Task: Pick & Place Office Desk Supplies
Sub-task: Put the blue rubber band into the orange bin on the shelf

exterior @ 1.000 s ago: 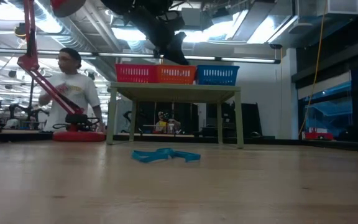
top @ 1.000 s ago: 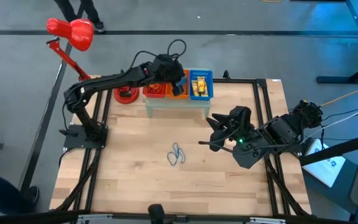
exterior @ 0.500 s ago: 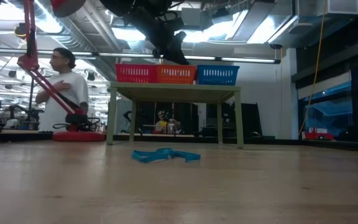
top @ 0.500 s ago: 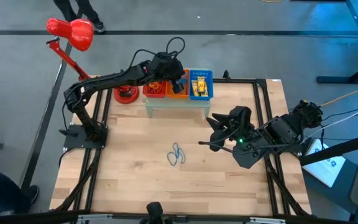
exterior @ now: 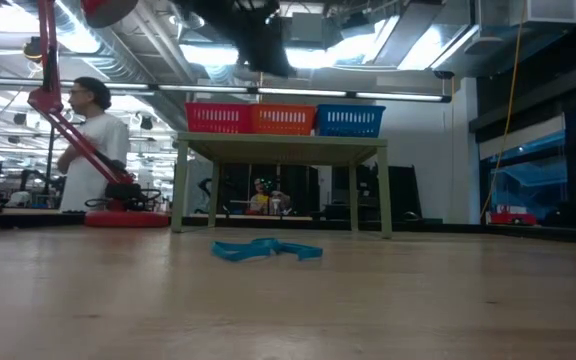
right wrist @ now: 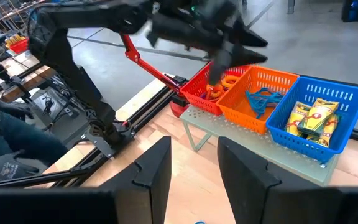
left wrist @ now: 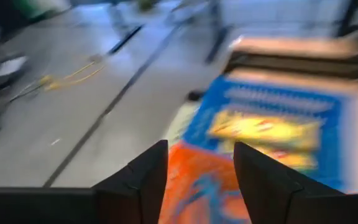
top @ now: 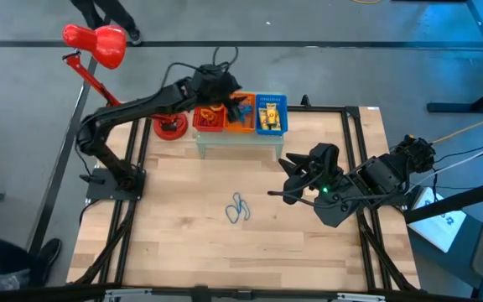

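A blue wiry loop (top: pixel 239 208) lies flat on the wooden table (top: pixel 183 243) near its middle; the low view shows the same loop (exterior: pixel 266 249). My left gripper (top: pixel 243 107) hangs open above the orange basket (top: pixel 240 119), with nothing between its fingers. In the left wrist view my left gripper (left wrist: pixel 201 168) looks down on blue loops (left wrist: pixel 207 193) in the orange basket and yellow packets (left wrist: pixel 266 130) in the blue basket (top: pixel 270 115). Orange band loops (right wrist: pixel 219 90) lie in the red basket (top: pixel 209 120). My right gripper (top: pixel 288 178) waits open at the table's right, holding nothing.
The three baskets stand in a row on a small pale stand (top: pixel 237 143) at the table's far edge. A red desk lamp (top: pixel 95 44) has its base (top: pixel 169 127) left of the stand. A person (exterior: pixel 88 140) stands in the room behind.
My left gripper has risen from just over the orange basket and drawn back a little toward the table's far left. The blue loop on the table has not moved. My right arm has kept still.
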